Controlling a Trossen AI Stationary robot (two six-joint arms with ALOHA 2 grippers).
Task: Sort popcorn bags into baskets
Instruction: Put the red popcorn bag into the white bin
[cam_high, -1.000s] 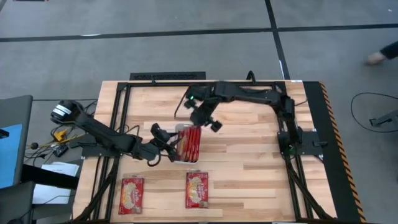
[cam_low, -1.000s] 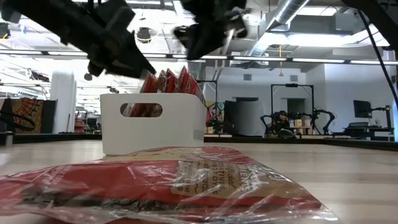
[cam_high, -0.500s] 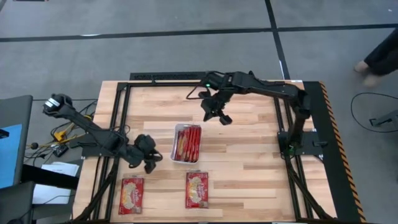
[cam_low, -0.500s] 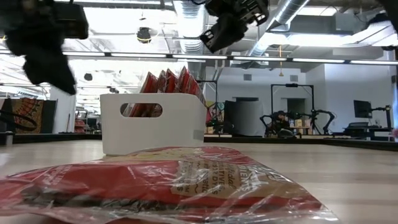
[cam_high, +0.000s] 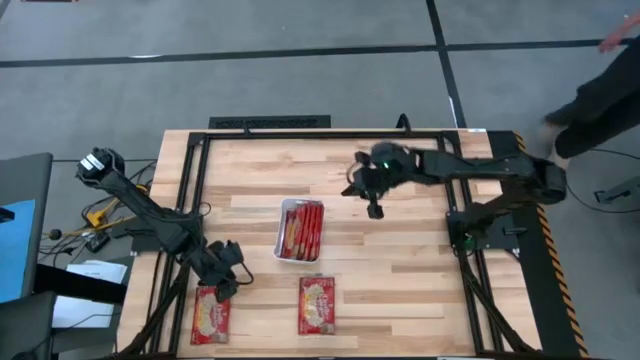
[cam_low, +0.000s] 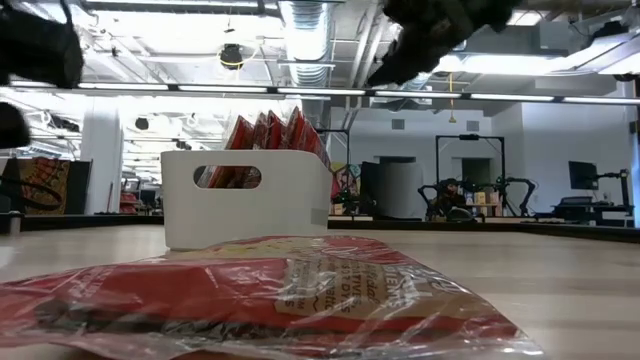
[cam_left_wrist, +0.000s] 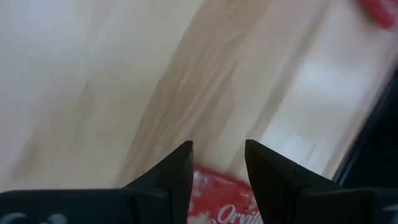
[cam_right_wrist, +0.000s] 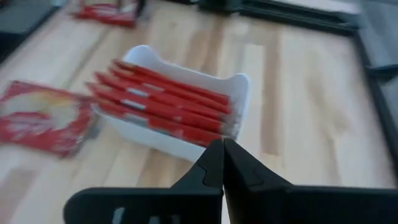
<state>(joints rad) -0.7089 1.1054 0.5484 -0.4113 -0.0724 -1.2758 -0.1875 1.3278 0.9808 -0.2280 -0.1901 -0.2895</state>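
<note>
- The white basket (cam_high: 299, 231) sits mid-tabletop (cam_high: 400, 260), between the two arms' reach; popcorn bags (cam_right_wrist: 158, 99) stand on edge in it, packed side by side, which likely saves room for more.
- Two bags lie flat near the front edge: one (cam_high: 211, 312) to the left, one (cam_high: 316, 304) just in front of the basket.
- The left gripper (cam_high: 224, 283) hangs over the left bag's top edge, its jaws partly open and empty, seemingly lined up for a pick.
- The right gripper (cam_high: 375, 208) hovers clear of the basket on the right, jaws shut and empty.
</note>
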